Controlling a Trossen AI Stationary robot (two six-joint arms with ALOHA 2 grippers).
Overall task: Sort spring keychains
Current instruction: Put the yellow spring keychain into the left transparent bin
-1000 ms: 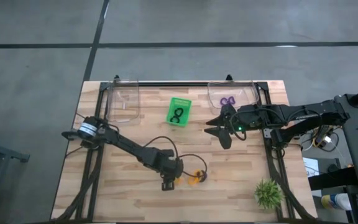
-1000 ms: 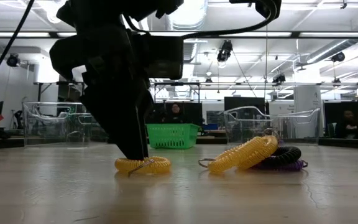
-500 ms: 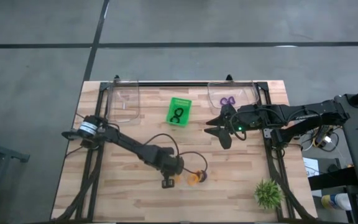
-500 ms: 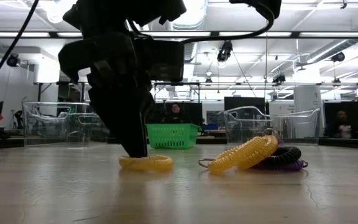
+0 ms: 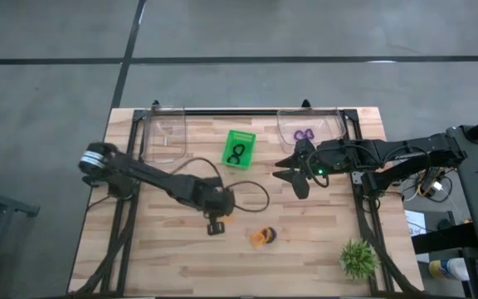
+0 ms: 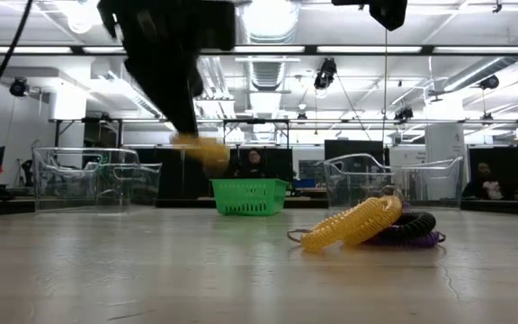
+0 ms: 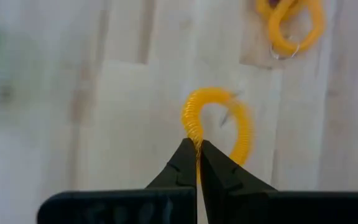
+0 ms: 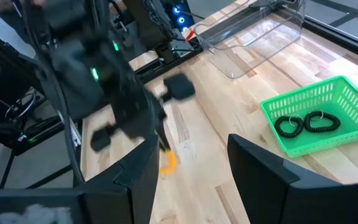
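My left gripper [image 7: 197, 148] is shut on an orange spring keychain [image 7: 219, 124], high above the table's middle [image 5: 221, 213]; in the low view the coil [image 6: 203, 151] shows blurred under the dark fingers. A small pile of orange, black and purple spring keychains [image 5: 262, 237] lies on the table toward its near edge [image 6: 367, 225]. The green basket [image 5: 239, 149] holds two black keychains [image 8: 306, 123]. Purple keychains [image 5: 304, 134] lie in the clear right bin. My right gripper [image 5: 293, 172] hovers open in front of that bin, with nothing between its fingers. My left gripper pinches one side of the orange keychain's coiled loop [image 7: 194, 134] between its two fingertips. The fingers come from above, pointing down. The rest of the loop reaches out beyond the fingertips, and the keychain hangs lifted clear of the table.
Two clear bins stand at the far edge, one left [image 5: 163, 137] and one right [image 5: 309, 129], with the green basket between them. A spiky green plant [image 5: 358, 258] sits at the near right corner. Bare wood lies on the near left.
My left gripper has shut on the orange keychain that lay on the table beside the pile. It has then risen with it and gone a little toward the far left. The keychain is lifted clear; the pile has stayed where it was.
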